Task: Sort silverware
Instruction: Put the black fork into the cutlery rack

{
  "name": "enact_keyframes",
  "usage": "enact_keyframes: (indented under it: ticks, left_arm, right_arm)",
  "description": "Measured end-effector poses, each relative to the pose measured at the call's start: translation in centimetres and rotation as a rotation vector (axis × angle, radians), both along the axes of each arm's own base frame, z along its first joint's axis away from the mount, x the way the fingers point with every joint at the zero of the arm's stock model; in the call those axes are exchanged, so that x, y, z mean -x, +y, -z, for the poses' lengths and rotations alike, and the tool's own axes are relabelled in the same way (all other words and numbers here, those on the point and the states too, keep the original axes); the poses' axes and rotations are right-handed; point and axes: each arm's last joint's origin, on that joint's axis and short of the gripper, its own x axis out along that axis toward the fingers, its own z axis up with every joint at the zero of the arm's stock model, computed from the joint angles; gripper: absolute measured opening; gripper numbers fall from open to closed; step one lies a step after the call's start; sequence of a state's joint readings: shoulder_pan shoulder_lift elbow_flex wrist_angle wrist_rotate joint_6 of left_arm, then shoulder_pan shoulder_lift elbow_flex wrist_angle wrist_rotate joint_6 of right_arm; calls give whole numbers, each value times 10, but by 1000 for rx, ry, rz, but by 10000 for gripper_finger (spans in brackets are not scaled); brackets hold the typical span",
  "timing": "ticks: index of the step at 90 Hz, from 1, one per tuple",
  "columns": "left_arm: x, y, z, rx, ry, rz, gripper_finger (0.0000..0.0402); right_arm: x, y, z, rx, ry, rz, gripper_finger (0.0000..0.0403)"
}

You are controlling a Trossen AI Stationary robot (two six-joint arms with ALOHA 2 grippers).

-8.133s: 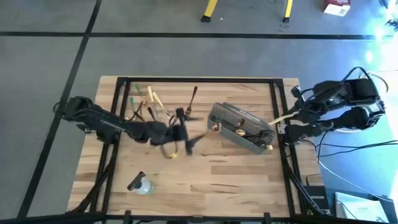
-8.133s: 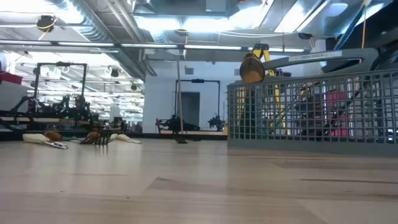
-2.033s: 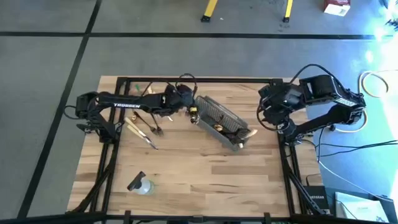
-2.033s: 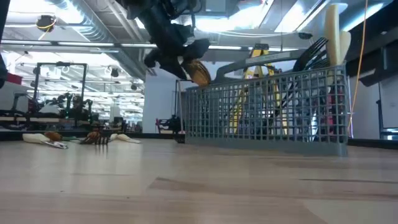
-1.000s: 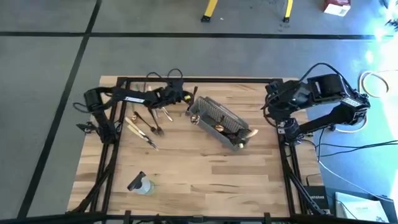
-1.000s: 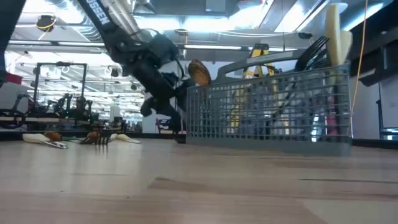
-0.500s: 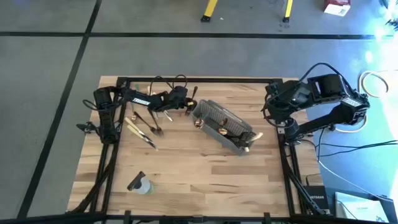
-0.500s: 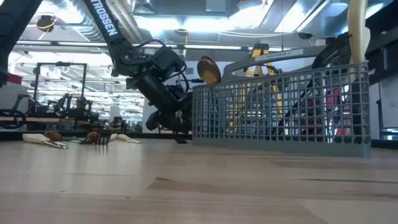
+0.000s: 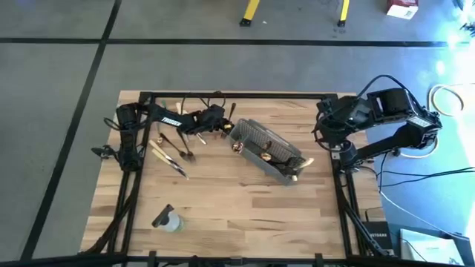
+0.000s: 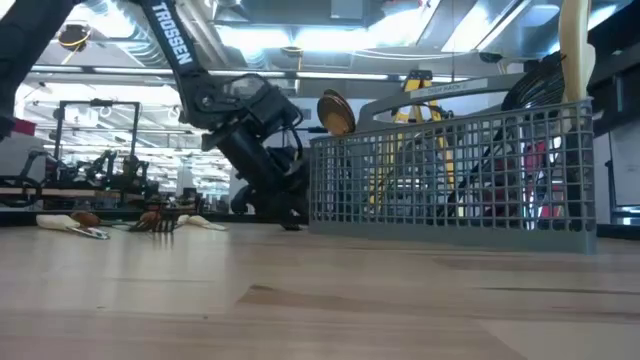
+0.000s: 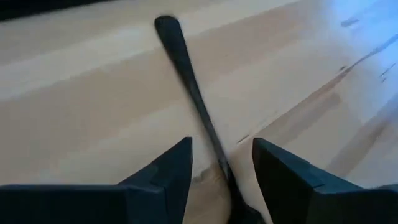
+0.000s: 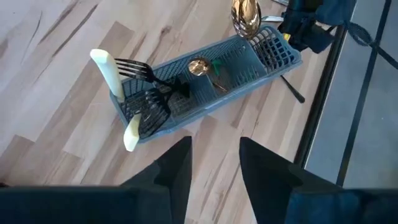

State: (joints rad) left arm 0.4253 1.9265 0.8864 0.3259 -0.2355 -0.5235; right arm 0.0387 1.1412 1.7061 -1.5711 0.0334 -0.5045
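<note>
A wooden table (image 9: 237,215) holds a grey mesh basket (image 9: 267,151) lying at a slant near the middle. Several utensils stand in it: a gold spoon (image 12: 246,17) at one end, a second gold spoon (image 12: 199,66) and a green piece (image 12: 216,65) in the middle, and a black fork (image 12: 134,67) with two pale handles (image 12: 106,71) at the other end.

The left gripper (image 9: 220,127) is down at the table's far side, just beside the basket's far end. Its fingers (image 11: 168,174) are spread apart, one on each side of a black utensil (image 11: 186,74) lying flat on the wood. I cannot tell whether they touch it. From table height, the left arm (image 10: 245,130) stands just beside the basket's end, which stays in sight.

More loose silverware (image 9: 172,144) lies scattered on the table's left part, pale and black pieces together, well apart from the basket. A small clear bottle (image 9: 166,219) lies near the front left.

The right gripper (image 9: 320,127) hangs over the table's right edge, fingers (image 12: 174,168) apart and holding nothing, looking down on the basket.
</note>
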Motion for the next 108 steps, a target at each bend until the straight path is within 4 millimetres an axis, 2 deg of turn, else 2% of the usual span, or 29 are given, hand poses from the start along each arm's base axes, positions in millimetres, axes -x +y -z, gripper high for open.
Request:
enact_keyframes:
  ticks: [22,32,49,70,79,96,108]
  left_arm:
    - [-3,-3,6,-37,29,-17,146]
    - [-2,-3,7,-47,55,-14,111]
    - [0,-4,8,-47,83,-8,16]
    - [3,-7,-1,-45,105,8,3]
    - [10,-8,-18,-75,135,1,2]
    - [23,-10,-73,-184,204,-44,1]
    - [25,-20,-114,-233,201,-7,1]
  right_arm:
    - [0,1,0,-22,1,-15,115]
    - [0,1,0,-20,1,-18,115]
    - [0,1,0,-20,0,-18,115]
    - [0,-1,0,35,0,-10,115]
    - [0,-2,0,103,0,-2,115]
    - [0,-1,-1,174,-4,-10,115]
    - [-5,5,-4,166,-73,-36,115]
